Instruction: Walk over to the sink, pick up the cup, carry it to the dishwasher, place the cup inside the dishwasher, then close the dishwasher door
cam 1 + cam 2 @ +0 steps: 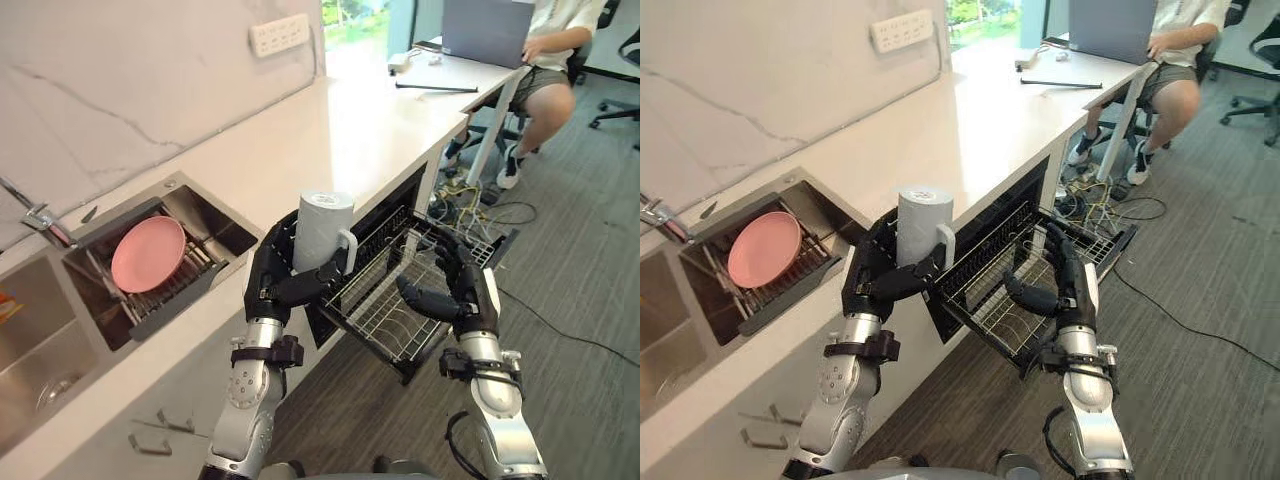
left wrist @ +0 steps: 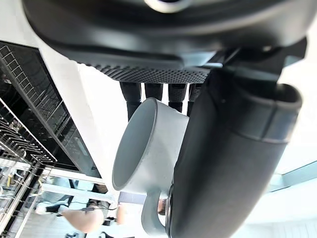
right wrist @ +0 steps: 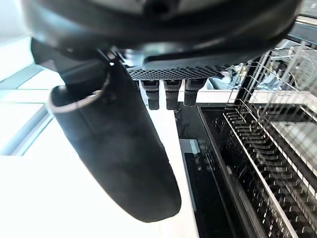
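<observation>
1. A pale grey cup [image 1: 322,232] is held by the left hand [image 1: 270,285] above the front edge of the bench [image 1: 330,130], just beside the near corner of the pulled-out rack [image 1: 385,310].
2. The cup is tall and cylindrical with a matt, smooth glaze; it is kept vertical, and a small loop handle sticks out on the side turned towards the rack.
3. In the left wrist view the cup's round open mouth and plain grey inside are seen, with the thumb [image 2: 228,163] laid across the wall and the fingers [image 2: 153,91] wrapped round the far side.
4. The left hand is thus clenched round the cup's body, not its handle.
5. The right hand [image 1: 465,295] is held over the rack with its fingers loosely bent and the thumb standing apart; nothing is grasped by it.
6. The rack is made of thin, shiny metal wire in a grid with rows of upright prongs, and it juts from the dark opening of the dishwasher [image 1: 400,200] under the bench.
7. The bench top is white, flat and glossy.
8. A round pink plate [image 1: 148,253] lies flat in a steel-lined recess by the sink [image 1: 40,330].
</observation>
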You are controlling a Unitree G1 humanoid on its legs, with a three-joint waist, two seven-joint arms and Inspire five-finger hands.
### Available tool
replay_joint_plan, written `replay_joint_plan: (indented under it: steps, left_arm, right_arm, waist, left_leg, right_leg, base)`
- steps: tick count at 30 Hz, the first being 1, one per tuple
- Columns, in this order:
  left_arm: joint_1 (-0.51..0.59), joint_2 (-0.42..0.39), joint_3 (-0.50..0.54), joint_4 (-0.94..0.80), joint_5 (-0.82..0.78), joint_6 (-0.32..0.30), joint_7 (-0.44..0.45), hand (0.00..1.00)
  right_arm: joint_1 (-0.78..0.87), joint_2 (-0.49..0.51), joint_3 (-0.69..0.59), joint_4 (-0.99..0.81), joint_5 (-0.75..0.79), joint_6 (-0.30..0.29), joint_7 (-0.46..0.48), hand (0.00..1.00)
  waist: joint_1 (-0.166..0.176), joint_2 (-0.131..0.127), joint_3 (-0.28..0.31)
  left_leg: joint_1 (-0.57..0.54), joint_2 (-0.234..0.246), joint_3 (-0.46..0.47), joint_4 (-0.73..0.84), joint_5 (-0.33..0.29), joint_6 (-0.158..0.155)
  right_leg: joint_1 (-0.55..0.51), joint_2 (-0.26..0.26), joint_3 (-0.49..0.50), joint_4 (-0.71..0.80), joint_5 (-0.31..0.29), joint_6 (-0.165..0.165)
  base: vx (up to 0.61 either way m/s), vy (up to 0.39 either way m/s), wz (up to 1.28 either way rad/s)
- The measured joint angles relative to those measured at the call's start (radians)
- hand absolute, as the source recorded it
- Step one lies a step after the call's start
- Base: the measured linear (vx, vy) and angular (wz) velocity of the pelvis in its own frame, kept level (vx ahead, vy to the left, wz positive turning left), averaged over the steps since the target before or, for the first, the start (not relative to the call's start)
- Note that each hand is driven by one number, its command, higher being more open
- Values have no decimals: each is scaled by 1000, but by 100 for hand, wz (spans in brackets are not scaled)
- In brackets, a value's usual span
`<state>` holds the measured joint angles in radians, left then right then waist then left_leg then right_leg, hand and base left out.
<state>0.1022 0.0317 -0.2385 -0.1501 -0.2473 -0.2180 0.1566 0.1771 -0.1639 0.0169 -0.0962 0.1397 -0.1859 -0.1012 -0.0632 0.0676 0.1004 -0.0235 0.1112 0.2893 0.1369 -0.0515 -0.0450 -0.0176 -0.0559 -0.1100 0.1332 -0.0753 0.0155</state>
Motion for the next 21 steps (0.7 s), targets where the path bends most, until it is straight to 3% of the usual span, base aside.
replay_joint_plan:
  steps: [5, 14, 21]
  left_arm:
    - [-17, 23, 39, 0, 33, 0, 40, 30]
    - [-120, 42, 57, 105, 53, -2, 74, 30]
    - [-124, 41, 54, 135, 53, 4, 78, 30]
  right_arm:
    - [-1, 9, 60, -79, 98, -8, 58, 90]
    - [-8, 15, 109, -183, 274, -29, 114, 90]
    - [-12, 16, 129, -201, 342, -42, 120, 90]
  waist:
    - [-4, -5, -4]
    - [-9, -23, -14]
    - [-13, -31, -24]
  left_leg:
    - [87, -38, 26, -122, 40, 11]
    - [108, -55, 76, -175, 55, 21]
    - [115, -69, 77, -206, 69, 31]
  right_leg:
    - [39, -17, 29, -42, 16, 22]
    - [41, -18, 79, -103, 63, 43]
    - [41, -21, 81, -117, 74, 48]
  base:
    - [42, 67, -12]
    - [-14, 31, -16]
    - [-4, 3, -1]
